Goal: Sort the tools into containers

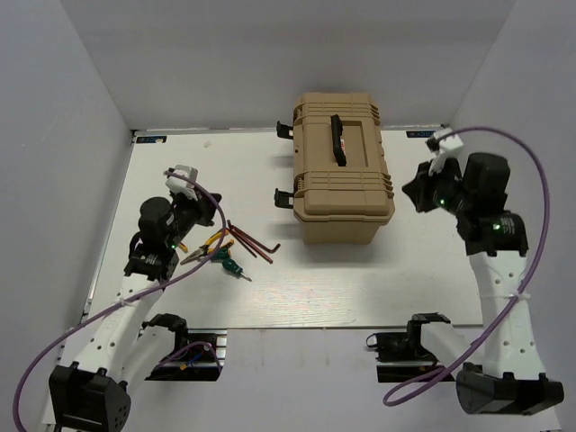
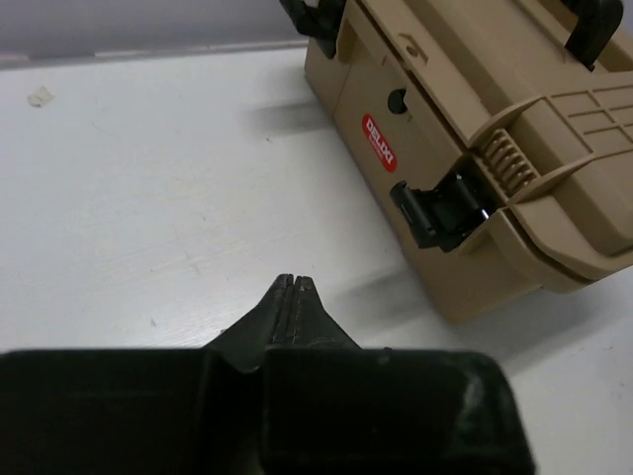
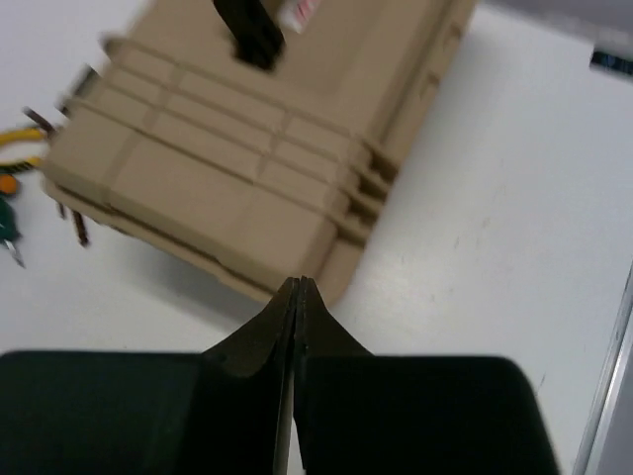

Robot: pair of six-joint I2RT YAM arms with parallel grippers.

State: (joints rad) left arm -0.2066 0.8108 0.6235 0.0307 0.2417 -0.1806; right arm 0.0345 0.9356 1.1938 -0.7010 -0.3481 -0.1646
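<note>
The tools lie on the white table left of a closed tan toolbox point(image 1: 343, 171): yellow-handled pliers point(image 1: 208, 245), a green-handled screwdriver point(image 1: 232, 266) and several dark-red hex keys point(image 1: 254, 241). My left gripper point(image 1: 211, 212) is shut and empty, just above and left of the tools, pointing at the toolbox point(image 2: 495, 129); in the left wrist view it point(image 2: 295, 282) hangs over bare table and the tools are hidden. My right gripper point(image 1: 416, 193) is shut and empty beside the toolbox's right side. In the right wrist view it point(image 3: 299, 285) sits near the box corner point(image 3: 227, 148), with pliers point(image 3: 15, 139), screwdriver point(image 3: 8, 223) and a hex key point(image 3: 79, 230) at the left edge.
The toolbox lid is down with a black handle point(image 1: 338, 139) on top and black latches point(image 2: 440, 208) on its left side. White walls enclose the table point(image 1: 360, 279) on three sides. Purple cables point(image 1: 540, 207) loop from both arms.
</note>
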